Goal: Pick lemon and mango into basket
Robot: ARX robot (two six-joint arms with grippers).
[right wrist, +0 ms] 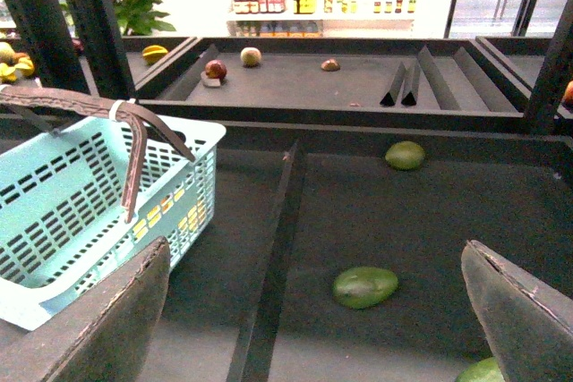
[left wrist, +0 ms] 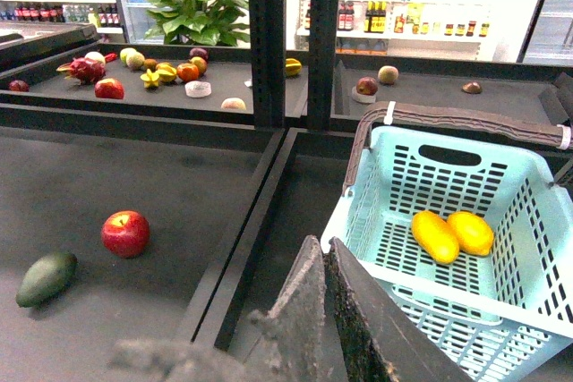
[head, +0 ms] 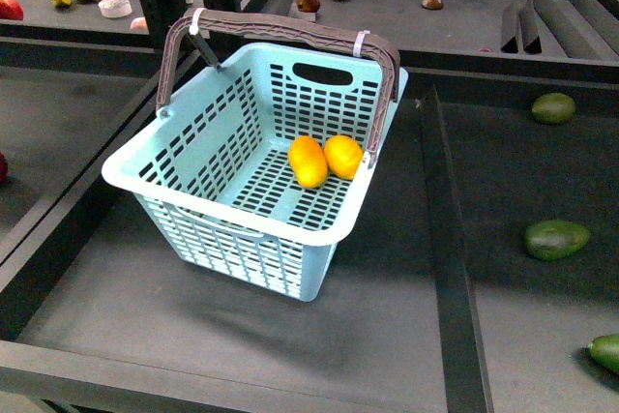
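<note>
Dark shelf (head: 387,336) — basket (head: 193,181) holds two yellow fruits (head: 325,160).

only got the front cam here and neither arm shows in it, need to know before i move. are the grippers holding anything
Observer: No. In the right wrist view the right gripper is wide open and empty.
Operator: and the left one
Observer: The left gripper has its fingers pressed together with nothing between them.
Operator: anything off to the left i cant see
Observer: Yes, the left wrist view shows a red apple and a green fruit lying in the tray left of the basket.
Operator: basket contents same as mine
Observer: Same: two yellow fruits, touching, on its floor.
</note>
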